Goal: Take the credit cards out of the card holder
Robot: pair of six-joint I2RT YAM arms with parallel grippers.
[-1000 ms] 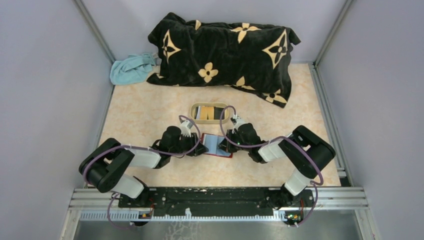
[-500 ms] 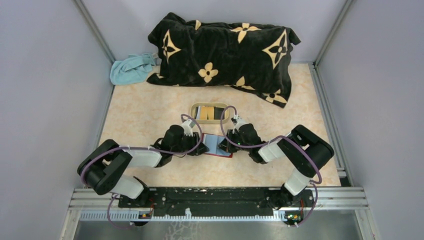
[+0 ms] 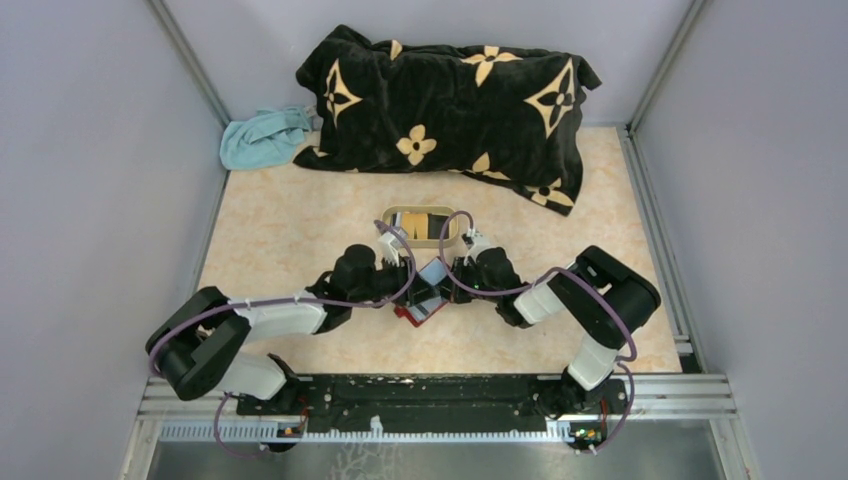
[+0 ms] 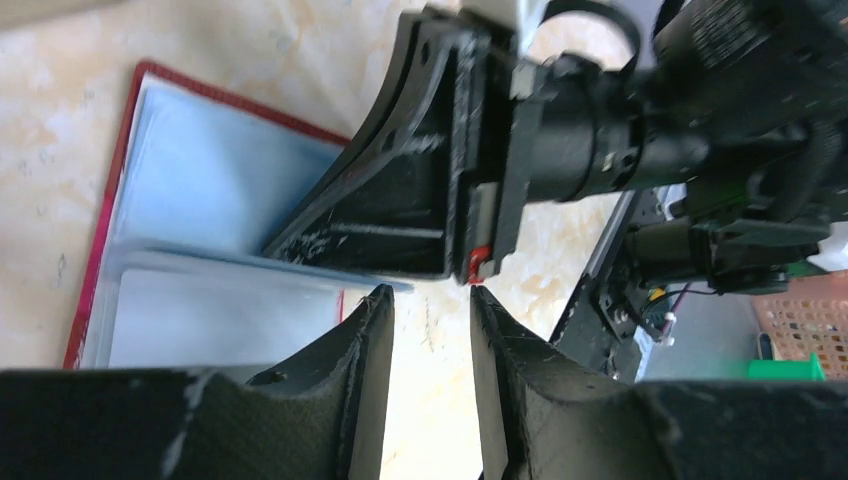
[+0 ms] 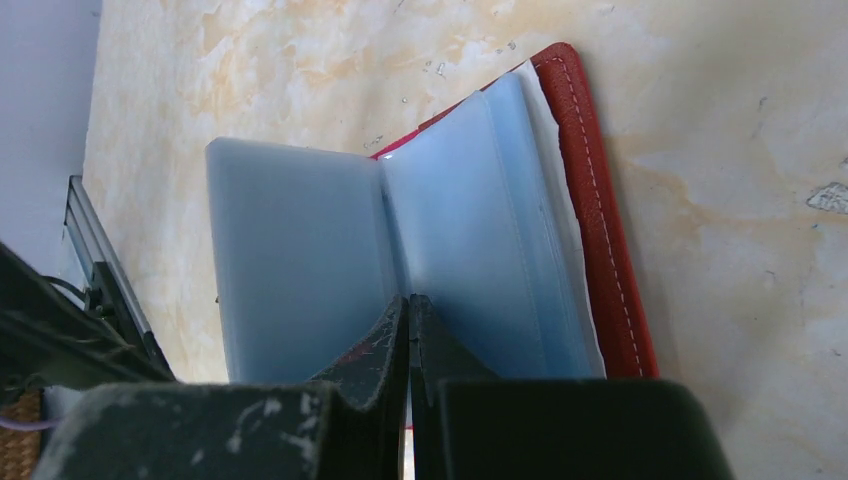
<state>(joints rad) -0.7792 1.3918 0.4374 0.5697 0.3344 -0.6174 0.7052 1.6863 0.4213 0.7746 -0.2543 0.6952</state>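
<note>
The card holder (image 3: 427, 297) lies open on the marbled table between both grippers, turned cornerwise, dark red with pale blue-grey sleeves (image 5: 480, 250). The sleeves that show look empty. My right gripper (image 5: 408, 300) is shut, its tips down on the fold of the sleeves. In the left wrist view a small red spot (image 4: 478, 263) sits at the base of the right gripper's fingers, away from the tips. My left gripper (image 4: 430, 295) is open with nothing between its fingers, just beside the holder (image 4: 200, 190). Credit cards (image 3: 420, 224), black and orange-yellow, lie in the tray behind.
The beige oval tray (image 3: 391, 226) stands just behind the grippers. A black blanket with beige flowers (image 3: 450, 95) fills the back and a teal cloth (image 3: 262, 138) lies at the back left. Grey walls close both sides.
The left arm has reached further right and back, towards the tray. The card holder has turned from lying square to cornerwise. The right gripper has stayed shut in place.
</note>
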